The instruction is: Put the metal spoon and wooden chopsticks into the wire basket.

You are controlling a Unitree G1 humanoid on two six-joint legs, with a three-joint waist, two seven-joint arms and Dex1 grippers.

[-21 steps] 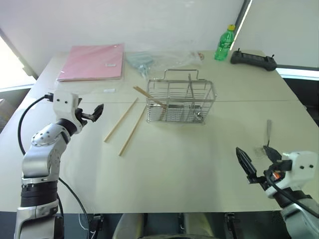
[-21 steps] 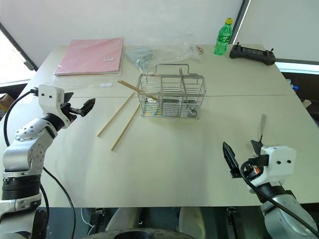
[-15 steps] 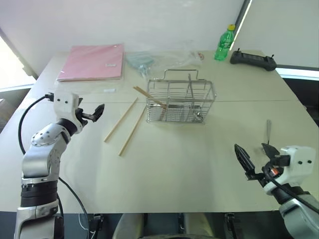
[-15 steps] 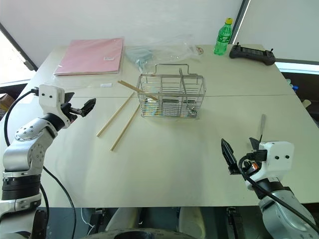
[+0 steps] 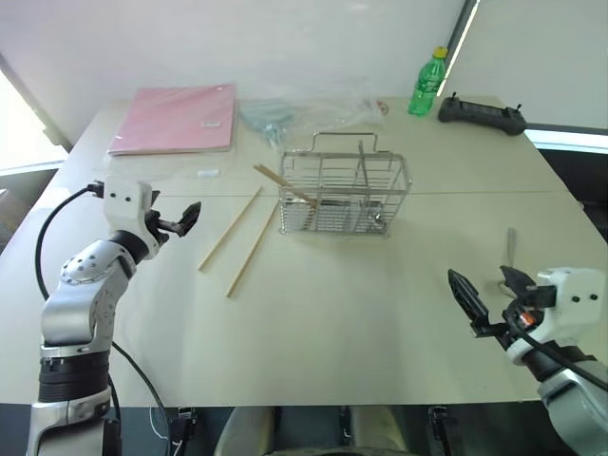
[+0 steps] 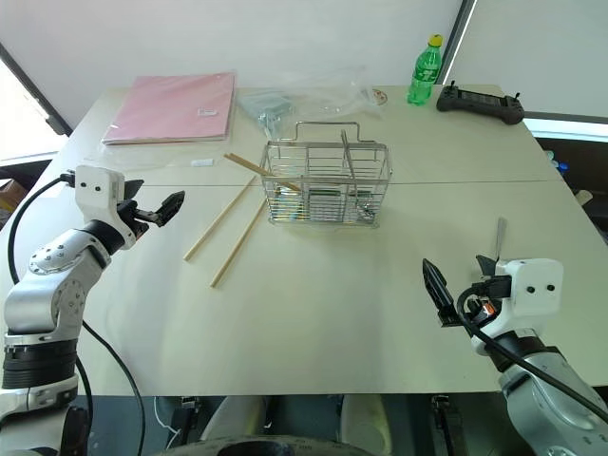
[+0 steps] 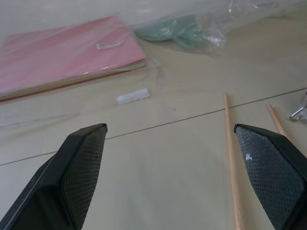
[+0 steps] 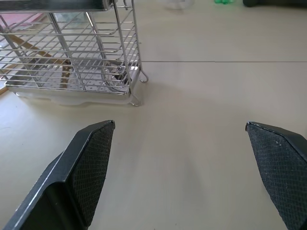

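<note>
The wire basket stands at the table's middle, and one wooden chopstick leans into its left end. Two more wooden chopsticks lie flat on the table to its left. My left gripper hovers open to the left of them, pointing their way; both sticks show past its fingers. The metal spoon lies near the table's right edge, its bowl end hidden behind my right gripper. That gripper is open and empty, facing the basket.
A pink folder and a crumpled clear plastic bag lie at the back left. A green bottle and a black controller stand at the back right. Bare tabletop stretches in front of the basket.
My right hand has risen slightly, its fingers still apart. The left gripper, basket, chopsticks and spoon have stayed in place.
</note>
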